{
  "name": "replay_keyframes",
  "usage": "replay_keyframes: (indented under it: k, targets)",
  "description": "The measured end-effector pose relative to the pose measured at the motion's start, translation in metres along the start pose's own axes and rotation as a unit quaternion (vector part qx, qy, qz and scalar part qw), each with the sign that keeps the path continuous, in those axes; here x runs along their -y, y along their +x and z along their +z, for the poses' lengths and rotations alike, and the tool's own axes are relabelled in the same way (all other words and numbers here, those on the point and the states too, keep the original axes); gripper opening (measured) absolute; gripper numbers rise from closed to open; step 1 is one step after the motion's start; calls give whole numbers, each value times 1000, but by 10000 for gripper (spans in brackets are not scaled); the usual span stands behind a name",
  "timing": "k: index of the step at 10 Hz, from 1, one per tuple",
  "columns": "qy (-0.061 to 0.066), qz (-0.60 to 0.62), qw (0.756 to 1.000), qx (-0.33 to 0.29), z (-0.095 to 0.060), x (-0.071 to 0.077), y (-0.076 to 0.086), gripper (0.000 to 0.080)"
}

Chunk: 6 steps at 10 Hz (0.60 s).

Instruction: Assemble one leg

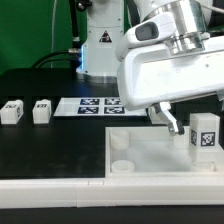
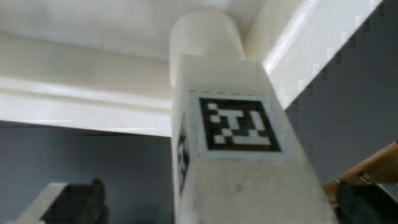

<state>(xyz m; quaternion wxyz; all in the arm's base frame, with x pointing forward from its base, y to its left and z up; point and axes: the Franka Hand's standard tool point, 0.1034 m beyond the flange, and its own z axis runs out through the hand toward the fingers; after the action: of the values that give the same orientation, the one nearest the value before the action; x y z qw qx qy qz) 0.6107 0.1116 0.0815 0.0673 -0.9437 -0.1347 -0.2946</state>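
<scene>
Over the right end of the white panel (image 1: pixel 150 160), at about four o'clock in the exterior view, my hand (image 1: pixel 190 128) is open around the leg (image 1: pixel 205 136), its black-and-white tag facing the camera. The leg stands close to upright and on the panel, and as far as this view tells it is seated in the near right corner socket. Round sockets (image 1: pixel 120 142) show on the panel toward eight o'clock from the leg, well apart from it. Two more legs (image 1: pixel 12 110) lie untouched at nine o'clock on the tabletop, with the marker board (image 1: pixel 95 105) lying near them toward the centre.

From the wrist camera, the leg (image 2: pixel 222 150) fills the frame. It runs out from between my two fingers (image 2: pixel 68 200) with its rounded end leading and the tag square to the lens. Pale surfaces of the panel (image 2: pixel 71 80) lie beyond that rounded end. I am open around the leg, though the pads themselves are cut off at the frame's edge.

By my reading, the step in hand is gripping this leg, already at its socket, to screw it in. It calls for a firm grip and a plumb leg. The rounded end should sit dead centre in the socket before any turning. The turning should be slow, and left until the fingers have closed. A tilted leg could catch the rim or shove the panel across the tabletop.
</scene>
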Motion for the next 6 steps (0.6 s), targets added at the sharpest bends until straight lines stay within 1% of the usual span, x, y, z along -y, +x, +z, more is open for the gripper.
replay_keyframes:
  k: [5,6]
  targets:
    - [0,0,1000,0,0,0,0,649]
    - [5,16,1000,12,1,3,-1,649]
